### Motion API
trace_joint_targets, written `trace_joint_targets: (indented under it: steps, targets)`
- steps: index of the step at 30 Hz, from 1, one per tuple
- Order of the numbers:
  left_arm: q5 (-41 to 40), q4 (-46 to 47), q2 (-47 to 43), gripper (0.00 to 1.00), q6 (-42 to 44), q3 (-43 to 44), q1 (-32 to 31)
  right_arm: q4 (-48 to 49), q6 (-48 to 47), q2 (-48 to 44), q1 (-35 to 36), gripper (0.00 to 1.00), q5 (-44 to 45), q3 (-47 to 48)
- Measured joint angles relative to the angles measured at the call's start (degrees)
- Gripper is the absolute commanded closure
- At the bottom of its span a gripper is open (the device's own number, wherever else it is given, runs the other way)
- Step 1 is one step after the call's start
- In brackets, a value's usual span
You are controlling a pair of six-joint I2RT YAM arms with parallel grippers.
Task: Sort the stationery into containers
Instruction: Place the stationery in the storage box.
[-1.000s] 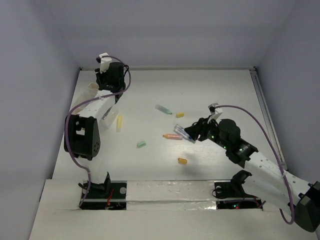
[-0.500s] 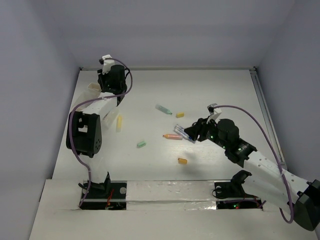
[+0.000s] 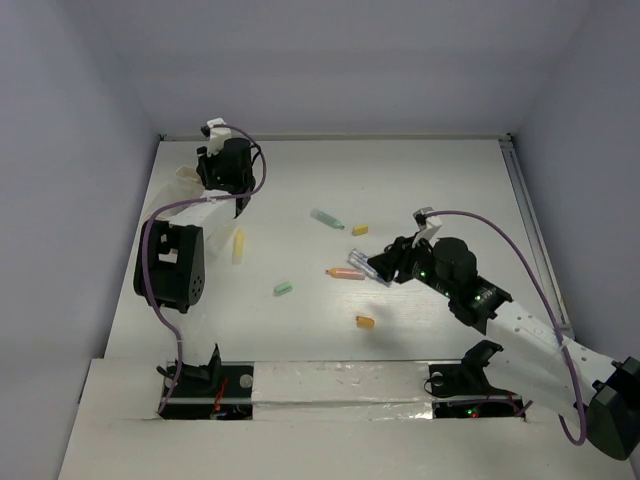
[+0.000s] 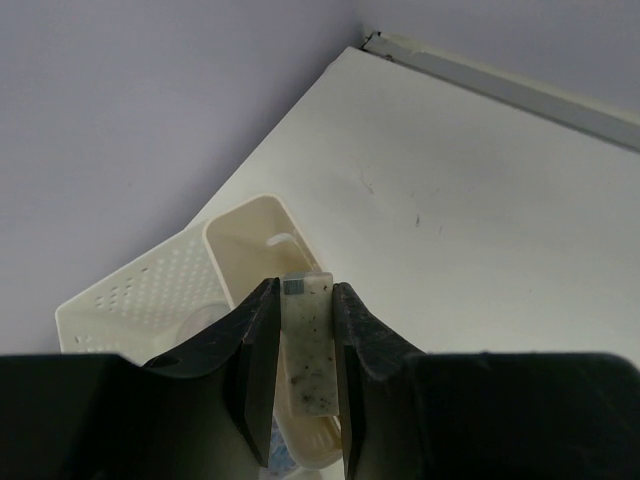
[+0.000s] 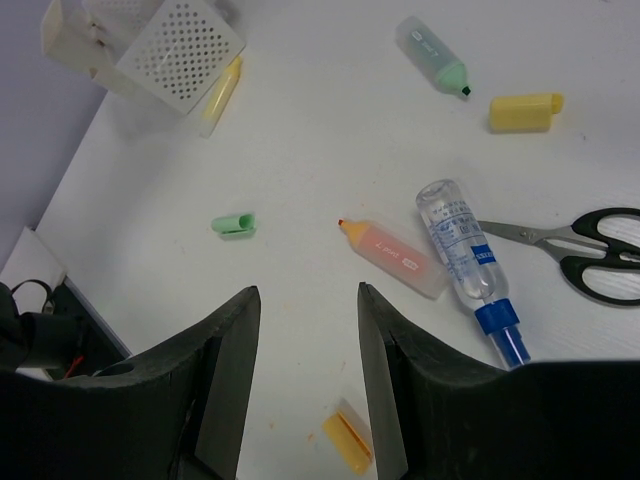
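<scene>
Left wrist view: the tan eraser (image 4: 308, 350) sits clamped between the jaws of the left gripper (image 4: 305, 292), with the bin (image 4: 130, 295) directly beyond them. The right gripper (image 5: 307, 292) hangs spread and empty, with the orange-pink marker (image 5: 395, 258) just beyond its jaws.

Your right gripper (image 5: 305, 400) hung with jaws apart over the table (image 5: 300, 150). Ahead you had the orange-pink marker (image 5: 395, 258) touching the blue-capped pen (image 5: 470, 270), the scissors (image 5: 580, 255) just beside it, and an orange marker cap nearest your fingers.
</scene>
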Motion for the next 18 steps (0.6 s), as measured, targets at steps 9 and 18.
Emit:
trace_joint_targets:
  steps: [9, 18]
  targets:
    - [-0.44, 2.16, -0.04, 0.81, -0.04, -2.93, 0.00, 0.00, 0.00, 0.00, 0.00, 0.50, -0.22, -0.28]
    - [-0.42, 2.29, -2.67, 0.44, -0.33, -3.89, 0.00, 0.02, 0.00, 0.04, 0.00, 0.49, -0.59, -0.28]
